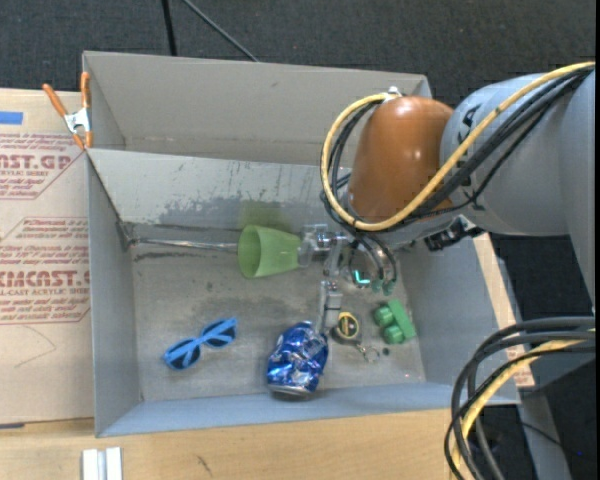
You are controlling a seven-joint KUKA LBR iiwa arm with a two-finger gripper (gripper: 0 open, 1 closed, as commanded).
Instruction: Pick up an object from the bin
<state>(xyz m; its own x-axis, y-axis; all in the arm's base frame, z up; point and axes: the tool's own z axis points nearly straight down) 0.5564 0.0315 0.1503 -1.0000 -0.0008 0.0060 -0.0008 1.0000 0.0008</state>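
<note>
Just right of the green plastic cup (265, 251), which lies on its side on the floor of the grey metal bin (180, 208) not far from the back wall, the gripper (330, 268) hangs low, with its metal parts close against the cup's narrower end. Whether they touch the cup cannot be told, nor whether the gripper is released or clenched, and nothing can be made out in its grasp. The cup's wider end points away from the gripper, toward the bin's left wall. Above and to the right of the cup, the rounded orange cover (400, 158) on the wrist is looped by yellow and black cables (332, 163), with the grey arm (540, 158) behind it. Below the cup and slightly to its right, near the front wall, lies a crushed blue can (298, 360). Between that can and the gripper sits a small round black-and-yellow thing (346, 325), too small to name. Farther right of the cup, past the gripper, rests a bright green block (393, 322). Below and to the left of the cup, well apart from it, lie blue sunglasses (200, 343).
</note>
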